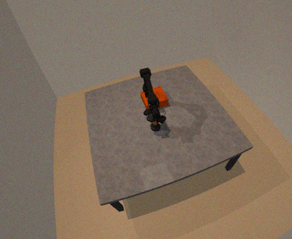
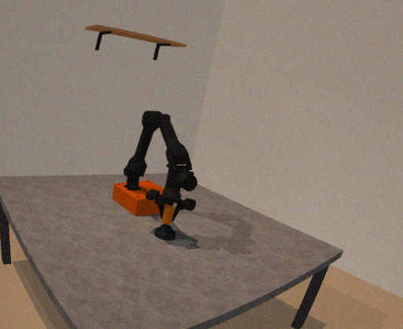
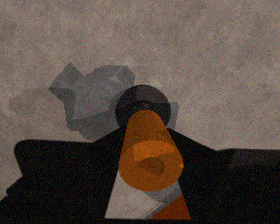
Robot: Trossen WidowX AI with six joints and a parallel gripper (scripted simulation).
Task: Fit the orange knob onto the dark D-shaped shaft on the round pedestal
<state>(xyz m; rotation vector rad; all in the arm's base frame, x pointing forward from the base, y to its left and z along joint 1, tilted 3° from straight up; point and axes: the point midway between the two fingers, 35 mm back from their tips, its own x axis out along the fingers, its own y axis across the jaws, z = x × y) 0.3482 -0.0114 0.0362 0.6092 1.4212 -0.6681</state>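
Note:
The orange knob (image 1: pixel 155 123) (image 2: pixel 167 216) (image 3: pixel 150 150) is a tall, narrow piece, held upright with a slight tilt in the exterior view. My gripper (image 2: pixel 168 215) (image 3: pixel 145 131) is shut on it, with a black finger on each side. The round dark pedestal (image 1: pixel 155 128) (image 2: pixel 165 234) (image 3: pixel 157 96) stands on the table just below the knob. The stub of the shaft (image 3: pixel 143 104) shows in the wrist view just past the knob's lower end. The knob's lower end is above the pedestal's base, close to the shaft top; whether they touch is unclear. The flat sides are hidden.
The orange arm base (image 1: pixel 162 95) (image 2: pixel 128 201) stands on the grey table (image 1: pixel 123 159) (image 2: pixel 99 251) behind the pedestal. Shadows of the arm fall beside the pedestal. A wooden shelf (image 2: pixel 135 36) hangs on the wall, far above the table.

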